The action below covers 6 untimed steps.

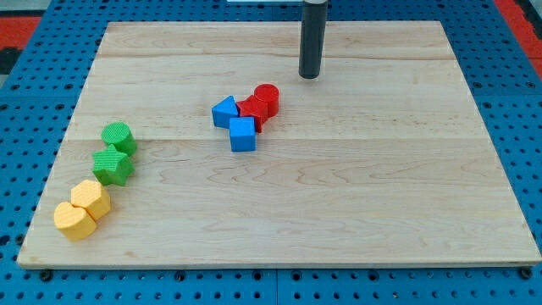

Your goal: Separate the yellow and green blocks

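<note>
Yellow-green block chain (95,182), diagonal, up-right.

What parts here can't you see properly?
- Camera view: the rod above my tip is cut off by the view's top edge.
- The red star block is partly hidden by the blue cube.
- The yellow blocks' exact shapes are unclear; they overlap.
</note>
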### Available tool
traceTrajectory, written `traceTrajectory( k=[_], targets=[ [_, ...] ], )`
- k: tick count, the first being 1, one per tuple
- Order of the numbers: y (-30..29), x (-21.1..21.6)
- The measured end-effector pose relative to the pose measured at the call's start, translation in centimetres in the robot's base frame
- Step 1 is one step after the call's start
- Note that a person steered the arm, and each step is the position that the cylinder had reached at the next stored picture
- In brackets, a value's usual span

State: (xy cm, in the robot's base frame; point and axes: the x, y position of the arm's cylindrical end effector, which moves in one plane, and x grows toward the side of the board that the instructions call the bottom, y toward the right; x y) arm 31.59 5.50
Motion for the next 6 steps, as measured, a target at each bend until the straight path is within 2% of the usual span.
traceTrajectory(
  k=[1,2,6],
  targets=[
    [1.6,0.4],
    [5.9,0.4],
    [7.4,1.2]
  ],
)
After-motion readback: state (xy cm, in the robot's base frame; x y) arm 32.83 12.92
